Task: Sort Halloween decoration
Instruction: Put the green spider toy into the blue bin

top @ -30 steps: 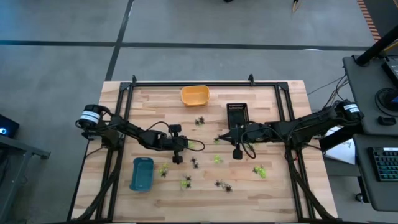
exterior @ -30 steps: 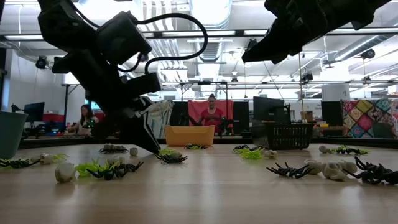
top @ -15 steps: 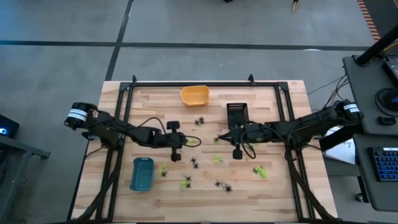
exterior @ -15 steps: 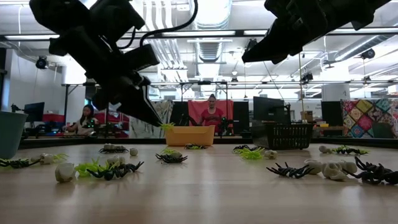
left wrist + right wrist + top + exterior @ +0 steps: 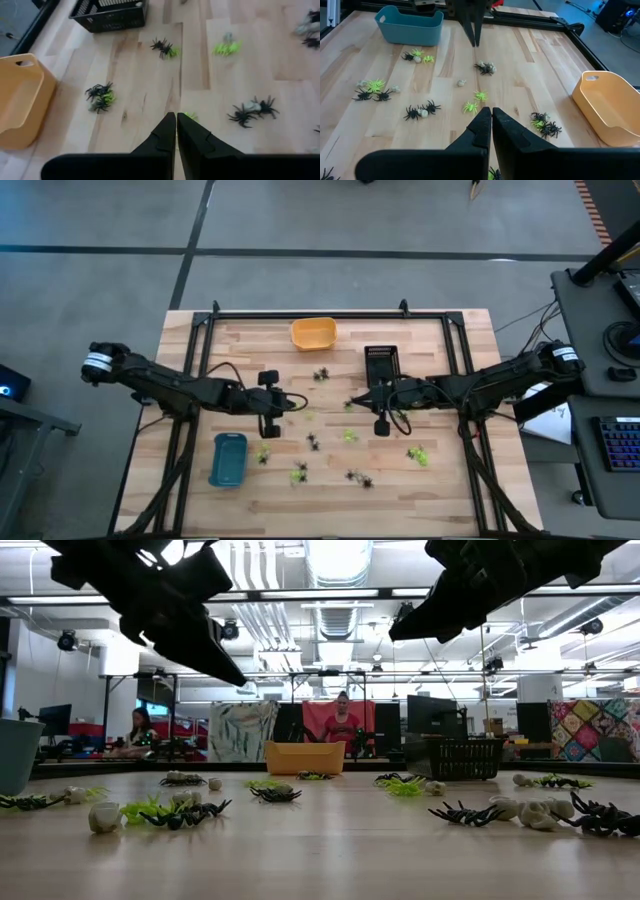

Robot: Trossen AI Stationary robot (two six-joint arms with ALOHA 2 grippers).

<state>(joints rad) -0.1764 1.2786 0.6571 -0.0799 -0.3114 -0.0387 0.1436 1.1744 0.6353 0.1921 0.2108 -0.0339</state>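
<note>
Small lime-green, black spider-like and whitish Halloween decorations point(image 5: 350, 436) lie scattered over the middle and near part of the wooden table. My left gripper point(image 5: 298, 408) hangs well above the table left of centre, slanting down toward the right, its fingers shut point(image 5: 176, 116). A lime-green trinket point(image 5: 190, 116) peeks out beyond their tips. My right gripper point(image 5: 362, 404) hovers shut point(image 5: 491, 110) right of centre, pointing left, with nothing in it. The trays are a blue tray point(image 5: 228, 458), an orange tray point(image 5: 313, 333) and a black tray point(image 5: 380, 360). My left gripper has nothing between its two fingertips; only a small green bit point(image 5: 190, 116) of the lime-green trinket below shows beside one fingertip, and the fingers hide the rest. The fingers slant down from the table's left side. The trinket lies on the table.
Black spiders point(image 5: 322, 375) lie near the orange tray, and more trinkets point(image 5: 358, 477) lie toward the near edge. A black metal frame point(image 5: 330, 313) runs along the table's far side and down both sides. People sit in the room beyond the table point(image 5: 342, 720).
My left gripper has risen from just above the table and drawn back toward the table's left edge, staying shut. The lime-green trinket lies on the table below it. My right gripper has kept still.
</note>
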